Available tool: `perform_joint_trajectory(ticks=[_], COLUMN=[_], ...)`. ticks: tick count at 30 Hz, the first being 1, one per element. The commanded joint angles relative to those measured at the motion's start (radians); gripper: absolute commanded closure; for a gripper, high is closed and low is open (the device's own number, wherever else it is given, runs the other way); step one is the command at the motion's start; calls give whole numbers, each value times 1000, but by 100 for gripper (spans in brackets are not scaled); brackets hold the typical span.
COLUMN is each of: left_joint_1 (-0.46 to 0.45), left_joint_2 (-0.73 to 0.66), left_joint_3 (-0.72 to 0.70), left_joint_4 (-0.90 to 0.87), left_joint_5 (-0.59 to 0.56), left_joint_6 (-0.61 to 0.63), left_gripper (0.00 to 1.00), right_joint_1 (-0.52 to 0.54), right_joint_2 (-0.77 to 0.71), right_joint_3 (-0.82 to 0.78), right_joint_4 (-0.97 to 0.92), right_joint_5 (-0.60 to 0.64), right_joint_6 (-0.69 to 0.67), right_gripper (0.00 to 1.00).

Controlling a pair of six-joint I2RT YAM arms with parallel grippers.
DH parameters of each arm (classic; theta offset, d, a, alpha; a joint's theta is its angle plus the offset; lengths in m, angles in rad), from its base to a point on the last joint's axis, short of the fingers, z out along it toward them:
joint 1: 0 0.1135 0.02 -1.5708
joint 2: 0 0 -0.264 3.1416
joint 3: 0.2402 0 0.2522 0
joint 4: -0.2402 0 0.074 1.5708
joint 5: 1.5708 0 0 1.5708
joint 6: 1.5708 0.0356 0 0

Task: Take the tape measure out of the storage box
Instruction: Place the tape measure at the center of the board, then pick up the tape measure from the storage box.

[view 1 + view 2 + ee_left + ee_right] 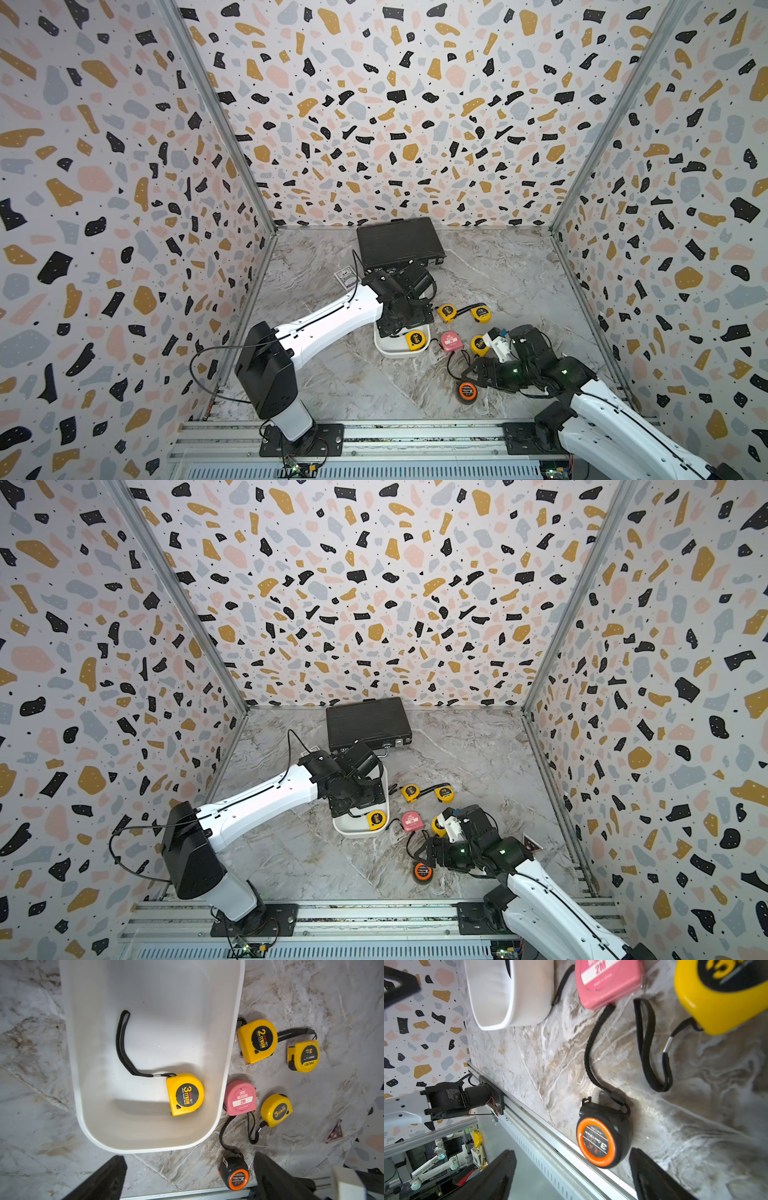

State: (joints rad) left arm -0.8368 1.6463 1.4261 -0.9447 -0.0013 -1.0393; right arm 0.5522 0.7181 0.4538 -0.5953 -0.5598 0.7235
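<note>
The storage box (pixel 145 1148) is a shallow white tray on the marble table, seen in both top views (pixel 388 352) (pixel 347 831). One yellow tape measure (pixel 185 1094) lies in its near corner, black strap trailing across the floor of the box (pixel 414 339) (pixel 376 820). My left gripper (pixel 189 1169) hangs open above the box, holding nothing. My right gripper (pixel 572 1159) is open low over the table's front edge. A black and orange tape measure (pixel 600 1142) rests on the table between its jaws, free of both (pixel 467 391).
Outside the box lie a pink tape measure (pixel 449 341) and three yellow ones (pixel 447 311) (pixel 481 313) (pixel 478 345), straps spread between them. A black briefcase (pixel 397 243) sits at the back, a small card (pixel 345 277) left of it. A metal rail (pixel 550 1147) borders the front.
</note>
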Motion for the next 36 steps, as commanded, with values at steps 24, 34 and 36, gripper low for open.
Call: perform_joint_trajectory(ticks=[24,34,36], left_joint_1=[71,74,74], left_joint_2=[176,201,209], left_joint_3=[-75,-88,-86], left_joint_4=[190,207,214], left_joint_5=[156,154,166], left_joint_6=[42,-23,-32], left_gripper=[2,7,7], right_joint_1=[-75,-119,-123], right_joint_2=[258,297,302], right_joint_3=[231,258,257], right_joint_4=[-8,3,7], right_joint_5=[3,-31,-34], right_joint_6=[-70,-91,-93], right_gripper=[6,5,5])
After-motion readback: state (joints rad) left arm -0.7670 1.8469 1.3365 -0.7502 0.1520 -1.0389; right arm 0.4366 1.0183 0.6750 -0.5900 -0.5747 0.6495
